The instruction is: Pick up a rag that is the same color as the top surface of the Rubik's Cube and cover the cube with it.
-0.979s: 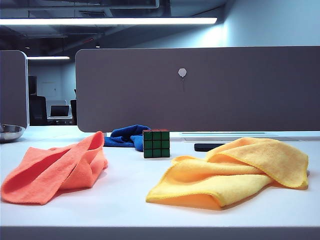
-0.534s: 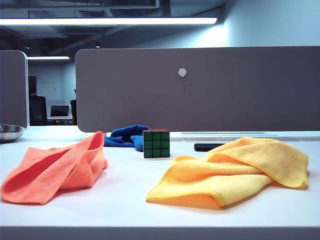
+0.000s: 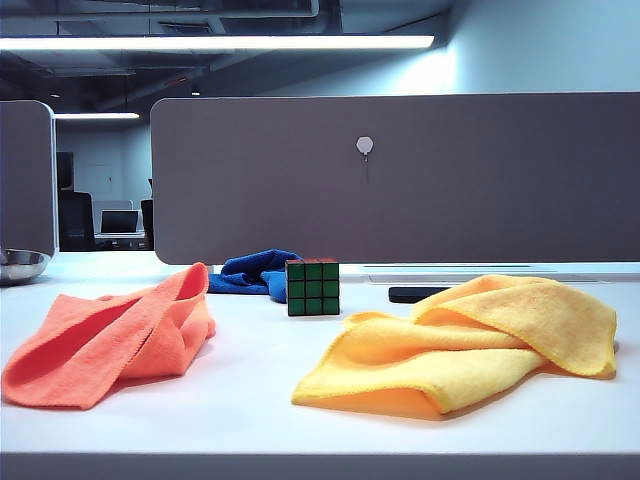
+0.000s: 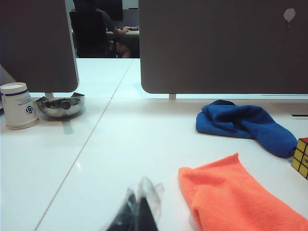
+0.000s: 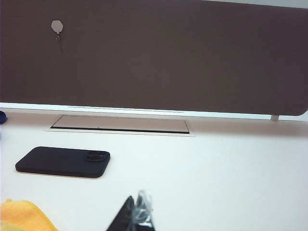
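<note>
The orange-coral rag lies crumpled on the white table at the left; it also shows in the left wrist view. The Rubik's Cube stands behind it near the middle, green face toward the camera, a thin orange-red top edge showing. Its corner peeks in at the left wrist view's edge. My left gripper hovers well above the table, jaws together, nothing held. My right gripper is shut too, over bare table. Neither gripper appears in the exterior view.
A large yellow cloth lies at the right. A dark blue cloth sits behind the cube. A black phone lies near the grey partition. A steel bowl and paper cup stand far left.
</note>
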Robot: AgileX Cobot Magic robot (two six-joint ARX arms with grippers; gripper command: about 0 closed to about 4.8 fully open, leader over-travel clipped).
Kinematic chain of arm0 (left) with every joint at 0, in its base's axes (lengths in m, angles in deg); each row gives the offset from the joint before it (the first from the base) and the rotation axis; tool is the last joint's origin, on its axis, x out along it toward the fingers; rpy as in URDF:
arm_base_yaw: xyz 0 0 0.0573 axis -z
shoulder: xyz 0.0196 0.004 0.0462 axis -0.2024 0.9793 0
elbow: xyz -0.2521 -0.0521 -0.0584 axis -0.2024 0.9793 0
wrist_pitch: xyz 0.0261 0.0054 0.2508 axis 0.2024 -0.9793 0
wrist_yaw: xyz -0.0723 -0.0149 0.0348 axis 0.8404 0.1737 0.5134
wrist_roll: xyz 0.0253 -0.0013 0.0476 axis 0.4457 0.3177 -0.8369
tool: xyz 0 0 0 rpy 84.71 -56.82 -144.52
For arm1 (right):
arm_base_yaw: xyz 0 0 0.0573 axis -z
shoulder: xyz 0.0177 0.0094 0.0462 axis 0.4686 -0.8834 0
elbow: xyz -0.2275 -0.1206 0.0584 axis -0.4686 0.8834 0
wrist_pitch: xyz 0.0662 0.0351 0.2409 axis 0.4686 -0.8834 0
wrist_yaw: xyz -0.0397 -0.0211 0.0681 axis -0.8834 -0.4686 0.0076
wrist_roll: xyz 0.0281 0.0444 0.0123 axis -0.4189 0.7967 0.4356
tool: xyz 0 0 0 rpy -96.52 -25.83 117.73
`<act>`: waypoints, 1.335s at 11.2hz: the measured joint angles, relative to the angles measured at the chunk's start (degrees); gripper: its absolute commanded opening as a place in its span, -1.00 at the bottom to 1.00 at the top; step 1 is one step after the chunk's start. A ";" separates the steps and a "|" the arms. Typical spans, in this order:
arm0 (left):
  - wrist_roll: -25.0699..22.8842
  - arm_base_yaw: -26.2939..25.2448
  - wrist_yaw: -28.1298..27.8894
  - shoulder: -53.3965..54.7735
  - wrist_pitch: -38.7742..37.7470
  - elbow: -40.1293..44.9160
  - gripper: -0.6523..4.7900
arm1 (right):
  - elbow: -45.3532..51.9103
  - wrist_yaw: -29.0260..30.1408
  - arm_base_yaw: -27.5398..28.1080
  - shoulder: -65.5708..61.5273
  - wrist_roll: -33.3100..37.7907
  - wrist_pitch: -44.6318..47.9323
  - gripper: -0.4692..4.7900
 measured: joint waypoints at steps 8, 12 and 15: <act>0.79 0.00 0.04 0.00 0.57 0.00 -0.78 | 0.00 -0.02 0.00 0.00 0.00 1.55 -0.82; 4.55 0.00 1.53 0.00 -3.93 0.00 -0.78 | 0.00 0.00 0.00 0.00 0.02 1.53 -0.83; 4.59 0.00 5.22 0.00 -4.07 0.00 -0.78 | 0.00 -0.02 0.00 0.00 0.02 1.53 -0.83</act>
